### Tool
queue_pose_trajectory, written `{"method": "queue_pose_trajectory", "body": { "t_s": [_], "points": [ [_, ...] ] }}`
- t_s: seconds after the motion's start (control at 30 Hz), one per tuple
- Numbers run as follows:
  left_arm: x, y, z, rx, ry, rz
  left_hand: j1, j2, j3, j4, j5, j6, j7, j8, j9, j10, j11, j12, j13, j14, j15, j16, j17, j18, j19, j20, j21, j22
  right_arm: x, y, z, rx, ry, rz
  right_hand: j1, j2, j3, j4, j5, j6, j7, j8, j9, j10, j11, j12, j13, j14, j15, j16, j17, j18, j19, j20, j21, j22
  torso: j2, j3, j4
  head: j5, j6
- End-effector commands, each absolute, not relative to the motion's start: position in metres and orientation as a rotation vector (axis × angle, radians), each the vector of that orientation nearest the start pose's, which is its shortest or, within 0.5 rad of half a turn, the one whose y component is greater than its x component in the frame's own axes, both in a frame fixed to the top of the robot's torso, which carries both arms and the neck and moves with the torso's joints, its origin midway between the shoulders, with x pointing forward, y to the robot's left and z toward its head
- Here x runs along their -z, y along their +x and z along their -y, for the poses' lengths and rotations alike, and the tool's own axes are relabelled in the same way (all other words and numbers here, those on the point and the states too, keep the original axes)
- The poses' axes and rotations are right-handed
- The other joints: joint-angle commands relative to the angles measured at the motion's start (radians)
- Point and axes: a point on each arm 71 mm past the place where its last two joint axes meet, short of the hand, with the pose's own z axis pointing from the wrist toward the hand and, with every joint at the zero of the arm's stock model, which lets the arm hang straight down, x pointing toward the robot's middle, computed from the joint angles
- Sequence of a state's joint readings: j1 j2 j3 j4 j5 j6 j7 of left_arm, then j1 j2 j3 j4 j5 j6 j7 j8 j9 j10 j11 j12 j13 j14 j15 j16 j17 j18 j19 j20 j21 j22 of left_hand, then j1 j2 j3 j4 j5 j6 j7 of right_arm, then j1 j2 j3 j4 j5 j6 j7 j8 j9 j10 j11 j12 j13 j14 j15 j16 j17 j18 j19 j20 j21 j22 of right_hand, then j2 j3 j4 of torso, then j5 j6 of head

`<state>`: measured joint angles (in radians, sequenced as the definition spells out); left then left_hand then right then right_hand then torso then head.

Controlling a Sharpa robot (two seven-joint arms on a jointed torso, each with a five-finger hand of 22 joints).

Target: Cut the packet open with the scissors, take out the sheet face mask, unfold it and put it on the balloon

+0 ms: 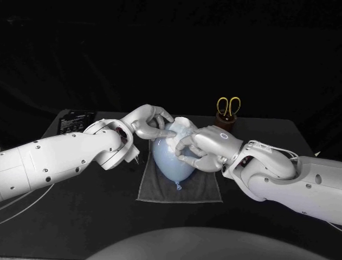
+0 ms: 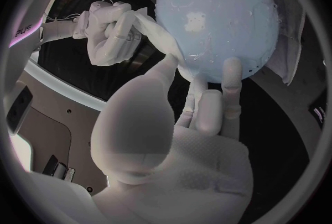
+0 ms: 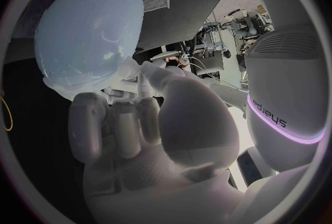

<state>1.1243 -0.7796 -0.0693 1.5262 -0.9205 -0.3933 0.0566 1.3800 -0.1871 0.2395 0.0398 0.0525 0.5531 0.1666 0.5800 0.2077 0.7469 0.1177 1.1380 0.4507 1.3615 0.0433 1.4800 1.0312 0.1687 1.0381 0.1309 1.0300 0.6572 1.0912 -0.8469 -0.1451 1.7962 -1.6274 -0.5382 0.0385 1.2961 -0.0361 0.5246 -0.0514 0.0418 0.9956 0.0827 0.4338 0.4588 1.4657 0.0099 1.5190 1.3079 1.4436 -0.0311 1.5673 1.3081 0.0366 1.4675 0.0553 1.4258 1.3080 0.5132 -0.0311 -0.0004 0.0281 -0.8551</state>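
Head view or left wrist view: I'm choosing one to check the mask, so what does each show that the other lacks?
Head view: scissors standing in a holder. Left wrist view: the right hand pinching an edge of the sheet face mask. Both: the balloon and mask, with the left hand and right hand at them.

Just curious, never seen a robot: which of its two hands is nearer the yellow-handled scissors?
The right hand, entering from the picture's right: the scissors stand in a holder just behind it. The left hand is across the balloon.
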Motion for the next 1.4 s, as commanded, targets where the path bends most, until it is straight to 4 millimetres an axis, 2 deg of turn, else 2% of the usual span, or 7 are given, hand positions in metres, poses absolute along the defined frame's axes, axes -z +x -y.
{"method": "queue_pose_trajectory", "body": {
  "t_s": [0.03,0.17,0.3,0.87,1.0,1.17,1.4],
  "points": [
    [0.227,0.467,-0.171,0.952,-0.295,-1.747,0.023,0.010,-0.013,0.001,-0.004,-0.008,0.036,0.015,0.004,-0.002,0.008,0.008,0.000,0.000,0.009,0.006,0.003,0.007,0.003,0.011,0.006,0.005,0.218,0.373,0.120,-1.016,-0.435,-1.456,0.000,-0.008,0.001,-0.005,0.007,-0.001,-0.004,0.007,0.030,0.064,-0.006,-0.003,0.209,0.127,-0.027,0.003,0.263,-0.004,0.045,-0.006,-0.004,0.219,0.000,0.0015,0.0016,0.001,-0.007],
    [0.228,0.467,-0.172,0.922,-0.299,-1.754,0.053,0.026,-0.011,-0.004,-0.004,-0.004,0.038,0.035,0.009,0.001,0.009,0.015,-0.001,0.003,0.011,0.008,0.008,0.007,0.006,0.012,0.011,0.010,0.220,0.371,0.120,-1.019,-0.432,-1.456,0.001,-0.008,0.002,-0.005,0.007,-0.001,-0.004,0.008,0.030,0.065,-0.006,-0.001,0.211,0.127,-0.027,0.003,0.263,-0.004,0.046,-0.006,-0.002,0.219,-0.001,0.0008,0.0004,0.003,-0.011],
    [0.229,0.467,-0.173,0.904,-0.303,-1.760,0.063,0.032,-0.009,-0.006,-0.004,-0.002,0.039,0.043,0.011,0.002,0.009,0.018,-0.003,0.004,0.011,0.009,0.009,0.006,0.007,0.013,0.014,0.012,0.223,0.368,0.120,-1.026,-0.423,-1.454,0.001,-0.007,0.002,-0.006,0.007,-0.001,-0.004,0.008,0.030,0.067,-0.006,0.001,0.213,0.127,-0.027,0.003,0.263,-0.005,0.047,-0.006,0.000,0.220,0.000,-0.0001,0.0001,0.002,-0.015],
    [0.229,0.466,-0.172,0.928,-0.321,-1.764,0.061,0.035,-0.010,-0.001,-0.005,0.002,0.040,0.052,0.012,0.004,0.010,0.020,-0.005,0.005,0.012,0.010,0.010,0.007,0.006,0.013,0.014,0.011,0.240,0.358,0.123,-1.079,-0.318,-1.483,-0.001,-0.003,0.008,-0.002,0.007,-0.005,-0.003,0.011,0.031,0.059,-0.006,-0.011,0.201,0.127,-0.027,0.003,0.263,-0.003,0.043,-0.006,-0.009,0.217,-0.001,-0.0017,0.0011,0.004,-0.018],
    [0.228,0.465,-0.172,0.938,-0.325,-1.761,0.060,0.035,-0.011,0.000,-0.005,0.002,0.040,0.053,0.013,0.004,0.010,0.020,-0.005,0.005,0.012,0.010,0.008,0.007,0.005,0.013,0.013,0.008,0.240,0.358,0.127,-1.093,-0.270,-1.467,-0.001,-0.010,0.011,-0.005,0.007,-0.015,-0.001,0.013,0.031,0.048,-0.004,-0.026,0.188,0.127,-0.026,0.003,0.263,-0.001,0.041,-0.006,-0.016,0.215,-0.001,-0.0012,0.0006,0.004,-0.018],
    [0.228,0.465,-0.172,0.947,-0.330,-1.759,0.059,0.036,-0.011,0.001,-0.004,0.003,0.041,0.054,0.013,0.004,0.010,0.020,-0.005,0.005,0.012,0.010,0.008,0.007,0.004,0.013,0.012,0.007,0.236,0.358,0.135,-1.131,-0.171,-1.406,-0.016,-0.021,-0.003,0.004,0.007,-0.049,0.010,0.001,0.025,0.041,0.004,-0.035,0.179,0.127,-0.020,0.003,0.263,0.001,0.036,-0.003,-0.029,0.211,-0.001,-0.0006,0.0011,0.003,-0.018],
    [0.228,0.464,-0.172,0.960,-0.334,-1.756,0.059,0.037,-0.011,0.002,-0.005,0.003,0.041,0.055,0.013,0.004,0.011,0.020,-0.006,0.004,0.012,0.010,0.008,0.007,0.003,0.014,0.012,0.007,0.232,0.361,0.146,-1.136,-0.058,-1.365,-0.025,-0.021,-0.008,0.018,0.007,-0.082,0.028,-0.026,0.006,0.042,0.020,-0.033,0.182,0.127,-0.007,0.003,0.263,0.000,0.039,0.006,-0.023,0.213,0.000,-0.0002,0.0006,0.003,-0.018]
  ]
}}
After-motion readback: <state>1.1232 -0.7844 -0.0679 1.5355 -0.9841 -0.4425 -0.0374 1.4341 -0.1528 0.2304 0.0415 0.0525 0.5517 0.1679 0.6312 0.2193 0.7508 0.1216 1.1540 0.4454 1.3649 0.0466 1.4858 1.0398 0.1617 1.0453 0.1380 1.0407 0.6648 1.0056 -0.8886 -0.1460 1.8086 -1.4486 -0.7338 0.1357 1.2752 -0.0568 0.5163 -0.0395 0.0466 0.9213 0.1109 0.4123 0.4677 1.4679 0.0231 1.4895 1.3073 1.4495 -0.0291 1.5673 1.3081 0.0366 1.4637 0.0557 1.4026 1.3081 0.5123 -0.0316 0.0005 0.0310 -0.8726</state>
